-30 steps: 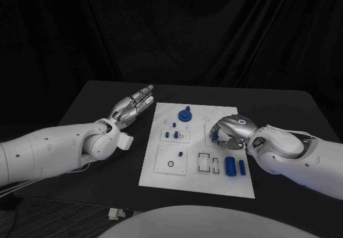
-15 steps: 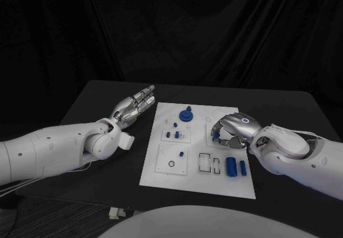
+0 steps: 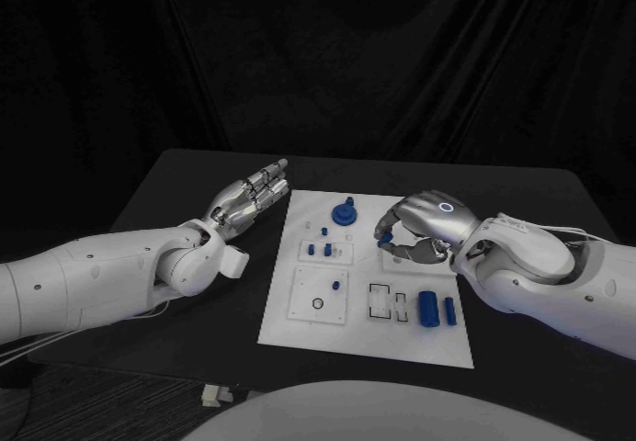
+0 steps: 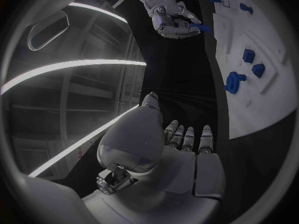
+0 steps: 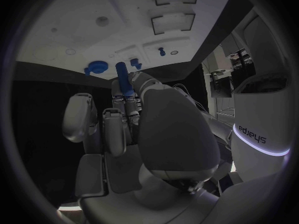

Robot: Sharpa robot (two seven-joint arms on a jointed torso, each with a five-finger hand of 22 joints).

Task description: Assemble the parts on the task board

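Black table (image 3: 173, 193): right hand (image 3: 422, 227) pinches blue peg (image 5: 124, 77) (over task board (image 3: 300, 323))

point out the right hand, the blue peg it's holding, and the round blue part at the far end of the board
right hand (image 3: 431, 225), head view, back of the hand
blue peg (image 5: 123, 78), right wrist view, middle of its shaft
round blue part (image 3: 345, 215), head view, its disc

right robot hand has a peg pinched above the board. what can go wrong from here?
1. The right robot hand holds the blue peg only at its fingertips; it could tilt or slip during insertion.
2. Small blue parts stand close by on the task board; the hand may knock them as it descends.
3. The left robot hand lies open beside the board, not on it, so a hard push could shift it.
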